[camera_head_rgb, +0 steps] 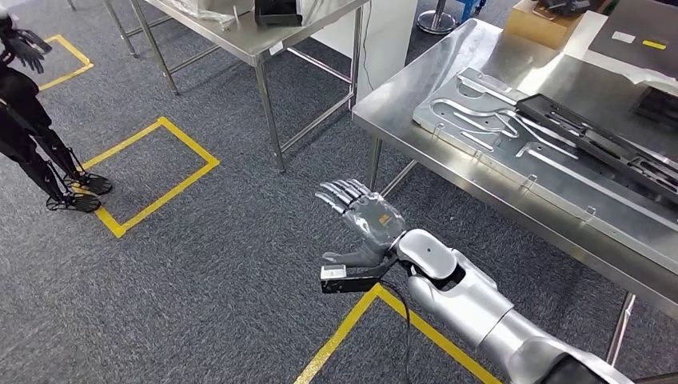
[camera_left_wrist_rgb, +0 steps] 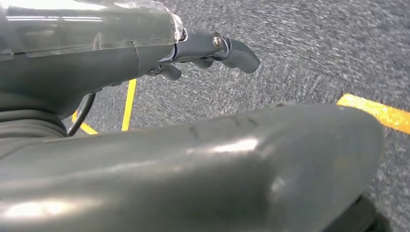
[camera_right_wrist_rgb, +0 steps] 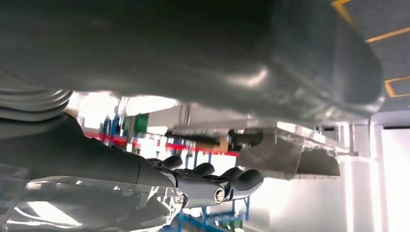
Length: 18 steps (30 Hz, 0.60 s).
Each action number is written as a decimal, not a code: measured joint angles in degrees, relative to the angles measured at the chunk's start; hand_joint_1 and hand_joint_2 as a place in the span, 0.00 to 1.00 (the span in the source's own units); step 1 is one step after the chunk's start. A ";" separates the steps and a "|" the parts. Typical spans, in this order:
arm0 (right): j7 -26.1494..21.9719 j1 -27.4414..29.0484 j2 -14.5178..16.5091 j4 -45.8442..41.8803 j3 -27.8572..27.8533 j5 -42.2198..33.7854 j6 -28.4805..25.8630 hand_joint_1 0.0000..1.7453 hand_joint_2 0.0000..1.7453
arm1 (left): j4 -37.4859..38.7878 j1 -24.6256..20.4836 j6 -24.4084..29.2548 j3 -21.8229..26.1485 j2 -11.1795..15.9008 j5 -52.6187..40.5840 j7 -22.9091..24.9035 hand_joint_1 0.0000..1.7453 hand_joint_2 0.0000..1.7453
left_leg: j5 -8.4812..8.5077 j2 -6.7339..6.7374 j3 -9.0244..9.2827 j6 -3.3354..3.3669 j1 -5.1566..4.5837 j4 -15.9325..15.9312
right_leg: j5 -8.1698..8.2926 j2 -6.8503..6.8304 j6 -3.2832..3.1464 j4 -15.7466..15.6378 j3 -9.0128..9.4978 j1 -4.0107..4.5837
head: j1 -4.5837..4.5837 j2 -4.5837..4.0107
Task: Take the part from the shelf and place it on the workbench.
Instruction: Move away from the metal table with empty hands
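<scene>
One raised right hand (camera_head_rgb: pixel 364 220), fingers spread.

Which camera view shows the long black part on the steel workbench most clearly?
The head view: the black part lies in plain sight on the workbench. The right wrist view gives a distant, partly hidden glimpse; the left wrist view faces the floor.

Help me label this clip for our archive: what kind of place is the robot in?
Most likely a workshop or robot test floor. Stainless-steel workbenches stand on grey carpet marked with yellow tape squares, a metal fixture plate lies on the nearest bench, and another dark robot stands at the left.
</scene>
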 joint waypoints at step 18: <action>-4.46 18.98 18.08 9.82 -10.15 -1.32 -5.25 0.00 0.00 | -0.01 -0.04 0.46 -0.31 0.69 -0.45 1.98 0.00 0.00 | -3.10 8.20 3.10 -0.58 -0.40 -0.65 | 0.14 -10.83 -0.23 -0.69 0.27 0.62 | -0.03 0.00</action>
